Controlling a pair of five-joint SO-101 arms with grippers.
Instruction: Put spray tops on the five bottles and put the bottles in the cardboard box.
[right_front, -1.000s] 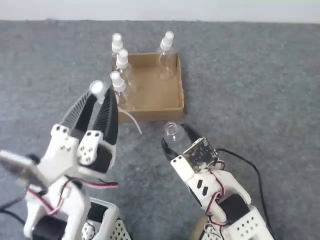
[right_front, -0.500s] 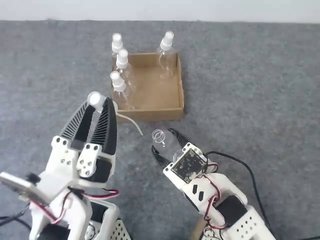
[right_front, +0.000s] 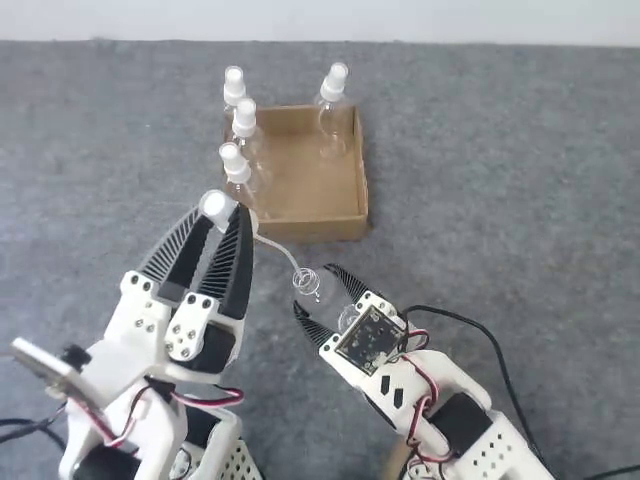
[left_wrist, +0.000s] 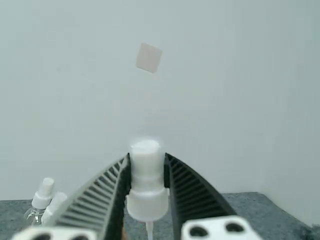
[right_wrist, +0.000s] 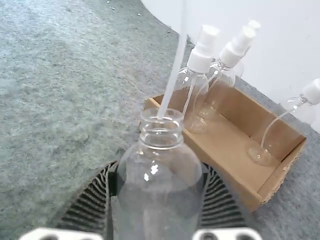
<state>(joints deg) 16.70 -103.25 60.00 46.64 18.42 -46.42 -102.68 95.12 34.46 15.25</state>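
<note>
My left gripper (right_front: 222, 214) is clamped on a white plastic spray top (right_front: 214, 204). Its two black ribbed fingers pinch the top at their very tips. In the left wrist view the spray top (left_wrist: 146, 189) stands straight up between the fingers, with a white wall behind it. A thin white tube (right_front: 272, 252) hangs from the top and runs toward 4 o'clock.

My right gripper (right_front: 318, 292) sits at 4 o'clock from the left one. It is closed around a clear round plastic bottle (right_front: 312, 284) with an open mouth. In the right wrist view the black fingers hug both sides of the bottle (right_wrist: 155, 185). The end of the tube (right_wrist: 175, 65) is at the bottle's mouth, just inside the rim. The spray top is up in the air, well apart from the mouth.

At 12 o'clock from the held bottle, near it, lies a low brown cardboard box (right_front: 310, 230) on the grey fuzzy table cover (right_front: 500, 150). Three clear bottles with white spray tops (right_front: 240, 165) stand in a row along the box's 9 o'clock side. I cannot tell if the farthest of them is inside the box or just behind it. A fourth topped bottle (right_front: 333, 100) stands in the corner of the box at 1 o'clock.
</note>
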